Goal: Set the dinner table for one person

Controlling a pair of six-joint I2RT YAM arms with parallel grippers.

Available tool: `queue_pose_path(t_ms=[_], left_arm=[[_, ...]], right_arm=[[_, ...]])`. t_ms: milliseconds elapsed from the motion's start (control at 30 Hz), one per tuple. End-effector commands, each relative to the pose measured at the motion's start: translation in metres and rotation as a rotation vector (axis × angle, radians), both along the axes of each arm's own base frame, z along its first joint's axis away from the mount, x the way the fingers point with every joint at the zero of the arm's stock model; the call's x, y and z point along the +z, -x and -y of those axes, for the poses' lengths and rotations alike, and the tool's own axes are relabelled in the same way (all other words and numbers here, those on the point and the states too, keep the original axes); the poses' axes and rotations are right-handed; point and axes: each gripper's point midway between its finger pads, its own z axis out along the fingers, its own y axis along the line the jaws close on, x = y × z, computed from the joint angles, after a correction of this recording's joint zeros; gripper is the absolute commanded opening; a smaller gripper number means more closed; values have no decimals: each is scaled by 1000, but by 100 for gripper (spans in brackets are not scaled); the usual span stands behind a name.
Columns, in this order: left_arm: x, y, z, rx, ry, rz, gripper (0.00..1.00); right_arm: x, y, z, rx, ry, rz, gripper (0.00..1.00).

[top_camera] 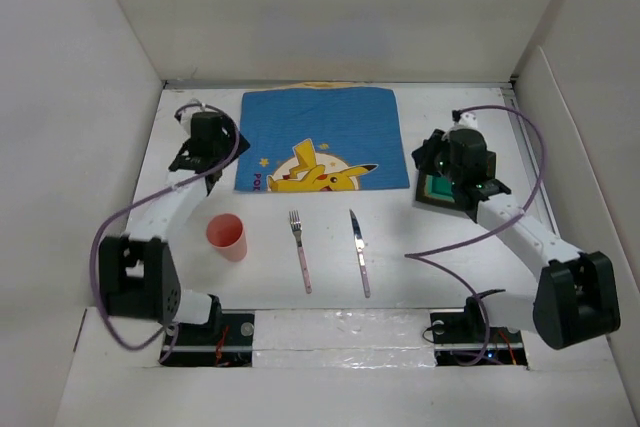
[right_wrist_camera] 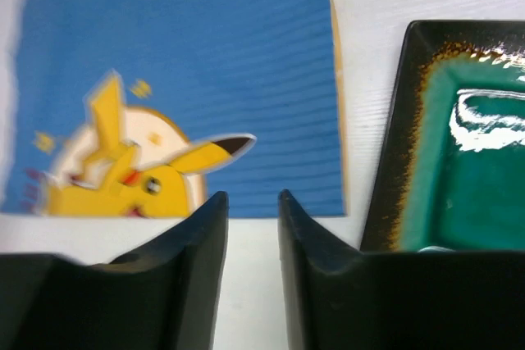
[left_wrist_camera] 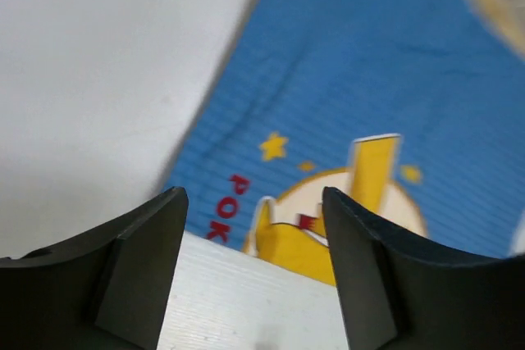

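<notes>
The white dinner table point(top_camera: 420, 267) holds a blue placemat point(top_camera: 320, 127) with a yellow cartoon, at the back centre. A pink cup point(top_camera: 227, 237), a fork point(top_camera: 300, 252) and a knife point(top_camera: 359, 252) lie in front of the placemat. A green square plate point(top_camera: 433, 190) with a dark rim sits right of the placemat. My left gripper point(top_camera: 205, 152) is open and empty above the placemat's point(left_wrist_camera: 369, 63) near left corner. My right gripper point(top_camera: 455, 167) hovers at the plate's point(right_wrist_camera: 459, 145) left edge. Its jaws are a narrow gap apart and empty, beside the placemat's point(right_wrist_camera: 205, 55) near right corner.
White walls enclose the table on the left, back and right. Purple cables loop from both arms over the table. The arm bases stand at the near edge.
</notes>
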Motion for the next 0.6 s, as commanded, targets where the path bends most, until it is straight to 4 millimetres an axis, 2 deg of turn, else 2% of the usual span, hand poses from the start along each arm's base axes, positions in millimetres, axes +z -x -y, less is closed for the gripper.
queue_pose_path(t_ms=[0,33,67,100,133,167,200,233,267,300,333,367,400,433,467,533,567], left_arm=[[123,0,20,-93,40,329,60],[153,10,26,-138,57,403,47],[162,20,42,-235,96,426,33],[170,28,46,-268,105,457,4],[189,44,51,-314,122,516,0],[181,64,64,-406,147,520,0],[180,64,64,-407,148,520,0],[183,77,66,-436,152,537,0],[170,86,73,-486,166,509,0],[168,93,75,-519,153,510,0],[167,104,77,-549,151,510,0],[157,112,84,-605,168,488,4],[157,118,87,-635,164,494,18],[155,126,88,-670,147,498,23],[150,131,90,-694,149,493,27],[150,142,96,-724,132,510,35],[147,143,97,-718,103,511,36]], right_arm=[[42,5,21,-55,-54,113,17],[55,12,29,-77,-67,146,3],[46,19,40,-116,-77,121,0],[46,22,59,-187,-73,130,0],[45,27,70,-233,-80,139,0],[33,44,93,-325,-99,131,0],[33,44,93,-326,-99,131,0],[26,48,117,-423,-89,117,0],[16,59,129,-486,-99,79,5],[1,66,142,-543,-95,40,11],[-8,73,163,-619,-93,20,19],[-17,78,172,-670,-117,-3,42],[-26,82,180,-701,-130,-26,51],[-38,86,183,-705,-145,-58,56],[-45,90,197,-757,-162,-75,64],[-66,98,213,-823,-169,-148,66],[-72,105,231,-886,-174,-164,66]])
